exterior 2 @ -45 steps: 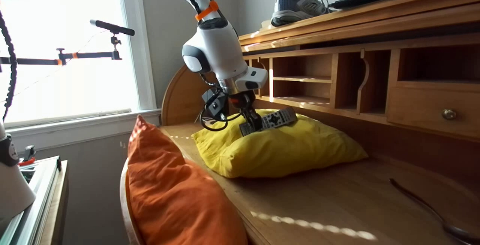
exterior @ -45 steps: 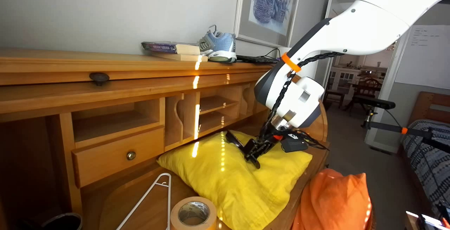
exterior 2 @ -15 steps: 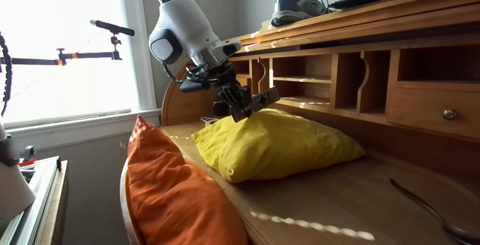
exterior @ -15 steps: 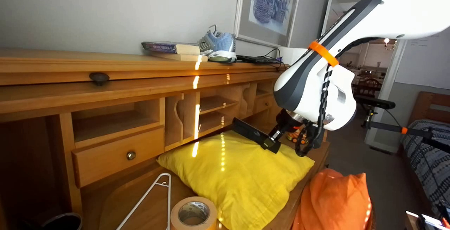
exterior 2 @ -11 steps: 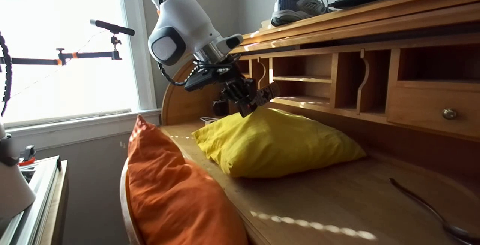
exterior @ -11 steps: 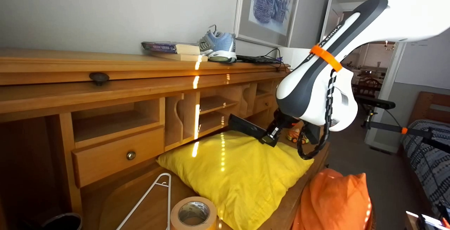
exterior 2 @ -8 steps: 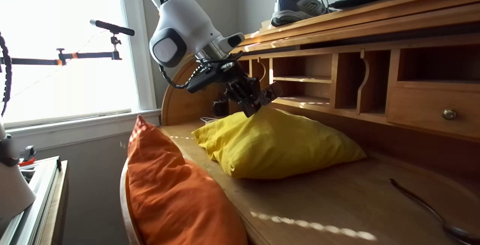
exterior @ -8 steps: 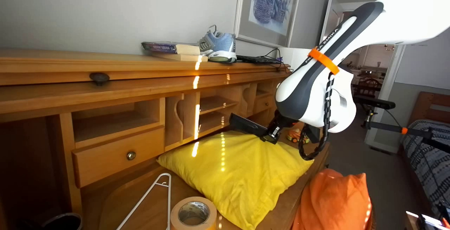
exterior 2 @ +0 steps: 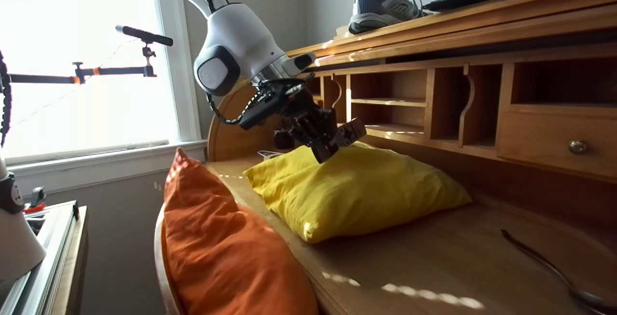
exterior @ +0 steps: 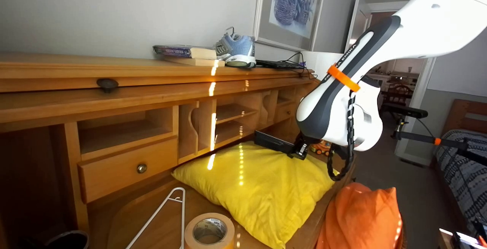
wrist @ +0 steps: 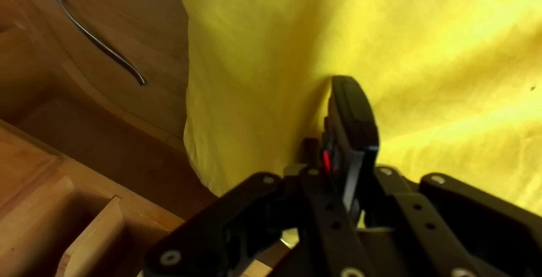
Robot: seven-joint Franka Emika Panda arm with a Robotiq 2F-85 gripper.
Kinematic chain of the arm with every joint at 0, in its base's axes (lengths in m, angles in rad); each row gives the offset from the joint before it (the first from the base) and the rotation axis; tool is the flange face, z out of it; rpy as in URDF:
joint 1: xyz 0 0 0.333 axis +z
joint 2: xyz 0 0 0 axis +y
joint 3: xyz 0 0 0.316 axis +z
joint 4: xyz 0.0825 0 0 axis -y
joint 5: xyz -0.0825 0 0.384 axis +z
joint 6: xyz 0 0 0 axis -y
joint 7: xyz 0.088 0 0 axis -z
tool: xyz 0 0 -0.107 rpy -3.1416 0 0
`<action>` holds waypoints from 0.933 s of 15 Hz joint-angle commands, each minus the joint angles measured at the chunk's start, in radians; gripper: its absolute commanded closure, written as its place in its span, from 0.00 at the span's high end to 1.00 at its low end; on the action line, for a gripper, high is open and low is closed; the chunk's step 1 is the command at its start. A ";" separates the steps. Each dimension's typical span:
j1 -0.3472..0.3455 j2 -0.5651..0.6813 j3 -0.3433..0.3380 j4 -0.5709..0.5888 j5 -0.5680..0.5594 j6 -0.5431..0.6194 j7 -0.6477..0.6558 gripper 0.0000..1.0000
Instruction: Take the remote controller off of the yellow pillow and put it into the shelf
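My gripper (exterior: 298,152) is shut on the dark remote controller (exterior: 272,142), holding it near one end. In an exterior view my gripper (exterior 2: 325,149) has the remote (exterior 2: 351,132) pointing toward the desk's compartments, tilted up. In the wrist view the remote (wrist: 353,116) stands edge-on between the fingers (wrist: 343,179). The yellow pillow (exterior: 258,192) lies right below, also in an exterior view (exterior 2: 385,194); I cannot tell whether the fingertips touch it. The shelf with its middle board (exterior: 237,116) is behind the pillow; it also shows in an exterior view (exterior 2: 389,102).
A tape roll (exterior: 209,232) and a white hanger (exterior: 183,211) lie in front of the pillow. A spoon (exterior 2: 540,259) lies on the desk. A drawer (exterior: 114,169) and other compartments flank the shelf. An orange pillow (exterior 2: 231,247) stands at the desk's edge.
Three seconds ago the remote lay on the pillow; now it is raised in my gripper. Over the last half second the gripper has lowered slightly, and the pillow's raised peak has flattened.
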 commanded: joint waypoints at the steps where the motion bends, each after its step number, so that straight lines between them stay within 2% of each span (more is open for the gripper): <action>1: 0.066 0.040 -0.071 0.009 0.057 -0.025 -0.019 0.39; 2: 0.072 0.049 -0.080 0.008 0.065 -0.034 -0.013 0.40; 3: 0.079 0.065 -0.092 0.008 0.075 -0.046 -0.007 0.35; 4: 0.083 0.078 -0.099 0.009 0.081 -0.050 -0.002 0.24; 7: 0.107 0.105 -0.131 0.010 0.097 -0.082 0.007 0.07; 8: 0.118 0.109 -0.142 0.008 0.099 -0.095 0.012 0.04; 14: 0.210 0.065 -0.204 -0.014 0.100 -0.087 0.014 0.04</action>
